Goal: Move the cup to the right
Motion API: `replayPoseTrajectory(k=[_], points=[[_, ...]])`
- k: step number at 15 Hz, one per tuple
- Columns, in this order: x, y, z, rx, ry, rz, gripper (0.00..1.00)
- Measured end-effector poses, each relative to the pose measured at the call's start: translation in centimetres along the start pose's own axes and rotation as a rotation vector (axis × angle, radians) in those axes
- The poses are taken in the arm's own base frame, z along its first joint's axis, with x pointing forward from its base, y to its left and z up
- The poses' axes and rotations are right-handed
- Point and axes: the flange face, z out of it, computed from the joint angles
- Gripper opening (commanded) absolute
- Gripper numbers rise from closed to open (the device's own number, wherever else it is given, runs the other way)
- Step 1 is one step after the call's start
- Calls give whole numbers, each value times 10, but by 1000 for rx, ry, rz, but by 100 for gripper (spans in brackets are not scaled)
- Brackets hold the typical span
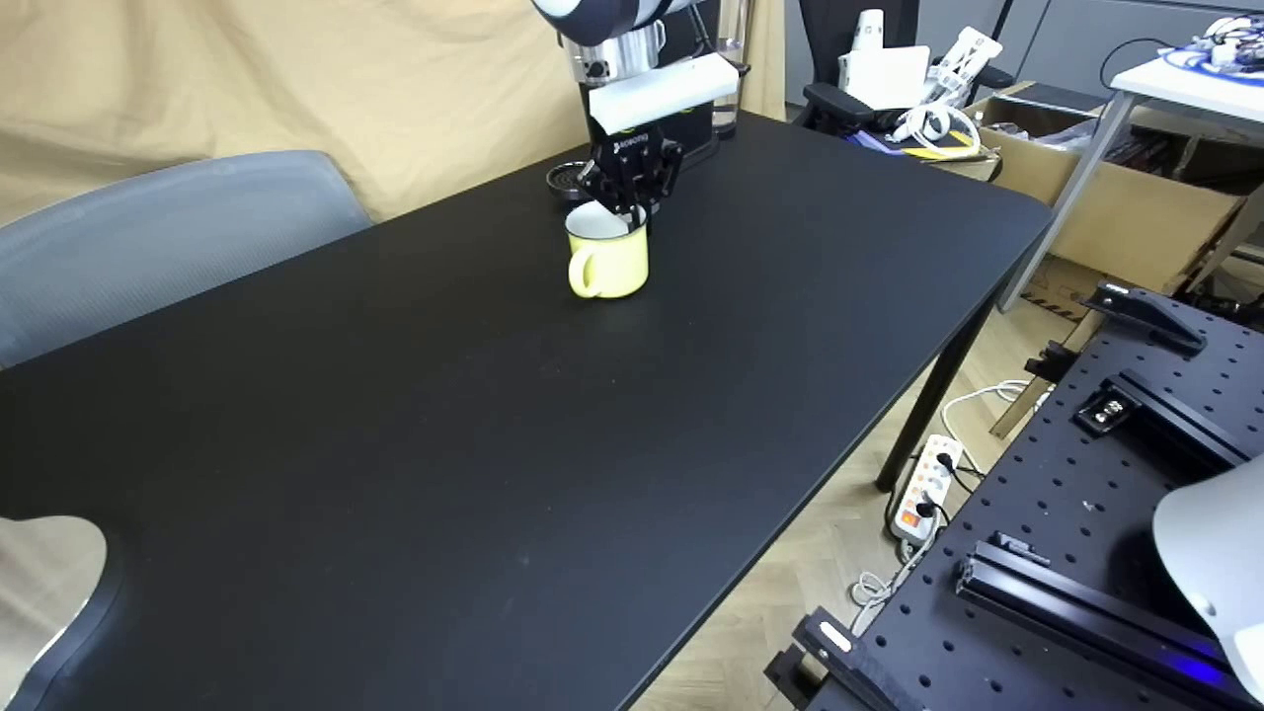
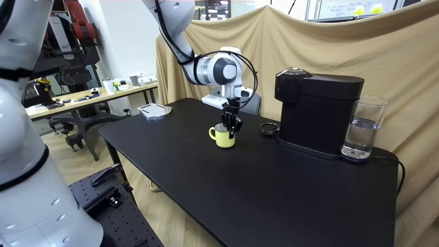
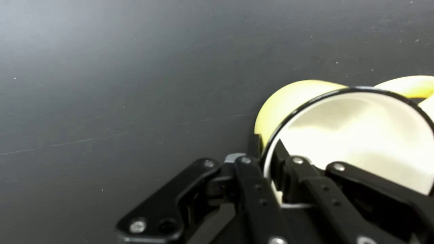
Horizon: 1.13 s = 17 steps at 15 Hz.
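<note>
The yellow cup [image 1: 614,271] has a whitish inside and a dark rim line. It stands upright on the black table [image 1: 415,464], and it also shows in an exterior view [image 2: 224,140] and at the right of the wrist view [image 3: 295,95]. Its handle points away from the gripper. My gripper [image 3: 266,149] points down at the cup's rim, with one finger inside the cup and one outside. The fingers are close together on the cup wall. The gripper also shows in both exterior views [image 1: 640,217] [image 2: 232,132]. The cup's base is hidden in the wrist view.
A black coffee machine [image 2: 315,116] and a tall clear glass with water [image 2: 363,133] stand on the table. A round dark portafilter [image 2: 269,128] lies between machine and cup. A flat metal plate [image 2: 154,109] lies at the table's far end. A grey chair [image 1: 178,237] stands alongside.
</note>
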Motion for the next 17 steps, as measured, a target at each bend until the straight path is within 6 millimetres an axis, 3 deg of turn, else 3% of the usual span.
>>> replayPoseTrajectory(k=[9, 13, 17], points=[[8, -2, -11, 7, 21, 5, 97], [7, -1, -30, 15, 30, 9, 100], [1, 0, -64, 36, 39, 21, 100]])
